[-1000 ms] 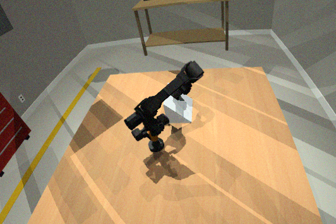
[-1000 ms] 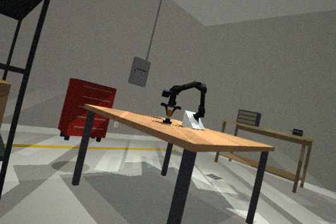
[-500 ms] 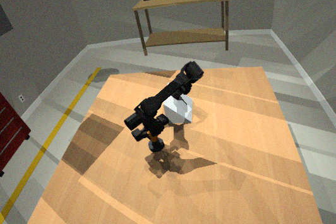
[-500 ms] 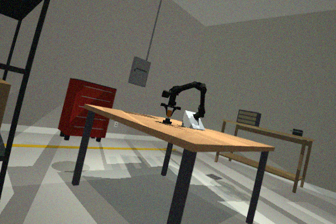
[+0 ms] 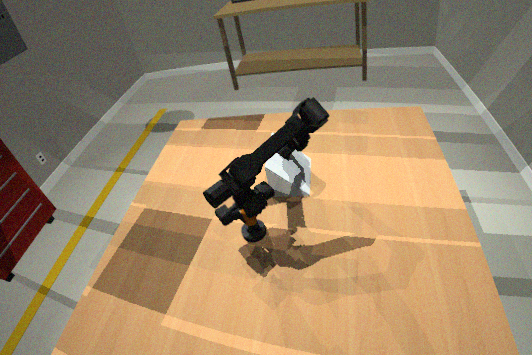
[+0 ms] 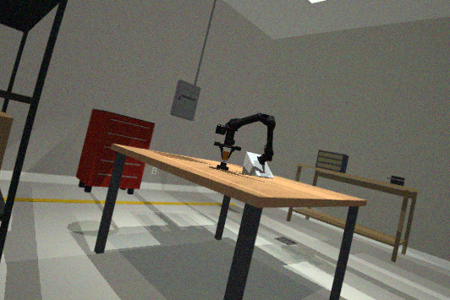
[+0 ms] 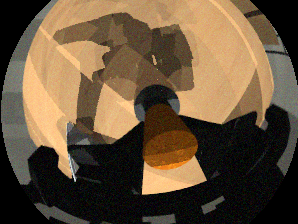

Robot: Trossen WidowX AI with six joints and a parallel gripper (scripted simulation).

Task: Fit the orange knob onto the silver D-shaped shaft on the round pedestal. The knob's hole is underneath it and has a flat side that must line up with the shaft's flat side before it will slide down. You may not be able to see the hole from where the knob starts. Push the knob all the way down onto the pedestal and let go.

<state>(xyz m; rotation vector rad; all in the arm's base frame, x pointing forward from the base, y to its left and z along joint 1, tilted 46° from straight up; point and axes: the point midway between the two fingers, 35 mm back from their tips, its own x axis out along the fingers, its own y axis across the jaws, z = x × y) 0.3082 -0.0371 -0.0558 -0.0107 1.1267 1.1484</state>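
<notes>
While arched downward, the claw [image 5: 248, 219] grips the orange knob [image 7: 168, 139] over the pedestal [image 5: 254, 231].

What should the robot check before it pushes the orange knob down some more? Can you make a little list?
1. Gripper shut on the orange knob: ok, the knob sits between the fingers.
2. Knob over the round pedestal: ok, the wrist view shows the dark pedestal just past the knob's narrow end.
3. Knob upright, not leaning: ok as far as the exterior view shows.
4. Flat side of the hole matching the shaft's flat side: cannot tell, the knob hides both.
5. Knob fully down on the pedestal: cannot tell, the meeting point is too small to see.
6. White block out of the way: ok, it sits apart, behind the gripper.
</notes>
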